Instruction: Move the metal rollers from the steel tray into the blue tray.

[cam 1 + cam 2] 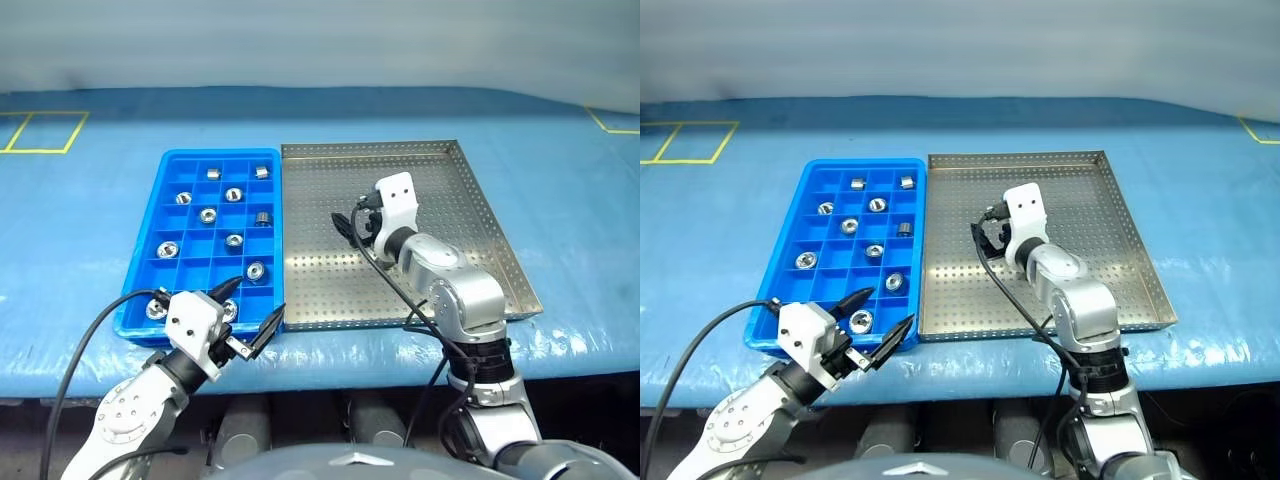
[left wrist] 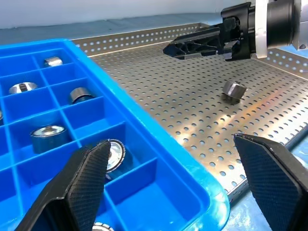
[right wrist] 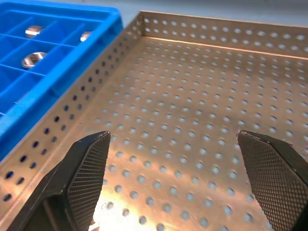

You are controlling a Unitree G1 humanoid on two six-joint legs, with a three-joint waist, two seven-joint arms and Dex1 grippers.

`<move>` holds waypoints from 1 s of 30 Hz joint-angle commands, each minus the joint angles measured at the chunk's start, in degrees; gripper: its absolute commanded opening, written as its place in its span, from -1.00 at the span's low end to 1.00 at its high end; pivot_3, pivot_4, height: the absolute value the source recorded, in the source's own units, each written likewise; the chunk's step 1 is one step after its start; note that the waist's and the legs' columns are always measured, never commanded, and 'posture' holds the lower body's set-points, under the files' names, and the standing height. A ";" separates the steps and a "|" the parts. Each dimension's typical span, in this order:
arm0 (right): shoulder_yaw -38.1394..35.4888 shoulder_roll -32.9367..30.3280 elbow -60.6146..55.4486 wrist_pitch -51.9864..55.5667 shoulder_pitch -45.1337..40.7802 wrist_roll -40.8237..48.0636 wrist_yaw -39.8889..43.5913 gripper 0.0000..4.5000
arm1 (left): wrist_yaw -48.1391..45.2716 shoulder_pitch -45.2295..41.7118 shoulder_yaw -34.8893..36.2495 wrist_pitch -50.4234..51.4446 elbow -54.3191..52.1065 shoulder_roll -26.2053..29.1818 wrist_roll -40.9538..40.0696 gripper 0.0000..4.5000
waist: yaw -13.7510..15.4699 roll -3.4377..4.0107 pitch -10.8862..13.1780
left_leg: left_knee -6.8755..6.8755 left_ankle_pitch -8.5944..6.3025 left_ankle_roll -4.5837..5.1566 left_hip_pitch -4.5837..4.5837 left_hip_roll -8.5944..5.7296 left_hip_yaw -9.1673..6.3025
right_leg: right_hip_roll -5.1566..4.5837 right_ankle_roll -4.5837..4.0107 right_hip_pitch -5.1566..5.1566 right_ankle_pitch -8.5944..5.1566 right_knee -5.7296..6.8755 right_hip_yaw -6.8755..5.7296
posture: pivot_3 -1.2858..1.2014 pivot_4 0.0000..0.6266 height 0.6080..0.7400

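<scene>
The right gripper point(image 1: 988, 232) reaches out over the steel tray point(image 1: 1120, 205), its arm stretched forward from the near edge with the wrist angled toward the blue tray point(image 1: 800, 205); its two black fingers point(image 3: 86, 166) stand wide apart with nothing between them, hanging above bare perforated floor. The left gripper point(image 1: 252, 312) sits low at the near corner where the two trays meet, forearm rising from below, pointing forward and toward the steel tray, fingers point(image 2: 89, 168) likewise spread wide and empty, one fingertip over the blue tray's near corner compartments and the other just outside its rim. The left wrist view brings out what the head views hide behind the right arm: one roller point(image 2: 233, 91) left on the steel floor, lying tipped on its side, below and apart from the right gripper's fingers. The other metal rollers point(image 1: 208, 215) sit singly in compartments of the blue tray, most upright with the central hole facing up, while one dark roller point(image 1: 263, 218) near the steel-tray side lies on its side, its axis roughly level.
</scene>
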 commanded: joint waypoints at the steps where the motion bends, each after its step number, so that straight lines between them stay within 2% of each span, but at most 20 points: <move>1: -1.13 -0.36 -4.77 0.98 2.55 -0.22 -1.39 0.97 | -1.58 -1.95 -0.50 0.55 0.40 0.90 -1.59 1.00 | -0.71 0.04 -0.03 | 0.01 0.00 0.00 0.02 0.00 -0.02 | 0.01 0.00 0.04 0.00 0.00 -0.01 | 0.01 -0.52 1.00; 12: -1.81 0.55 -3.78 1.94 10.14 -0.33 -3.56 0.97 | -3.91 -6.43 -1.13 1.49 2.87 2.43 -2.96 1.00 | -4.07 0.13 -0.10 | 0.17 0.00 0.01 0.15 -0.01 -0.03 | 0.03 0.06 0.25 0.04 0.01 0.06 | -0.03 -0.52 1.00; 15: -1.95 1.29 -2.44 1.44 10.63 0.08 -3.22 0.71 | -4.09 -6.74 -1.14 1.60 3.07 2.40 -2.94 1.00 | -4.68 0.13 -0.10 | 0.16 0.00 0.01 0.32 -0.01 -0.02 | 0.02 0.05 0.44 0.04 -0.02 0.08 | -0.02 -0.52 1.00; 21: -1.36 1.94 -0.06 0.48 9.61 0.10 -2.56 -0.17 | -3.71 -6.40 -0.82 1.68 2.80 2.03 -2.73 1.00 | -4.91 0.12 -0.10 | 0.14 0.00 0.01 0.61 -0.01 -0.02 | 0.03 0.05 0.67 0.03 -0.03 0.10 | 0.00 -0.52 1.00; 30: -0.17 3.35 1.35 -1.78 4.92 0.54 -1.38 -0.20 | -1.57 -3.55 0.08 0.48 1.13 0.90 -1.72 1.00 | -4.33 0.12 -0.09 | 0.07 0.00 0.01 0.61 -0.01 -0.02 | 0.03 0.04 0.64 0.02 -0.04 0.10 | 0.07 -0.52 1.00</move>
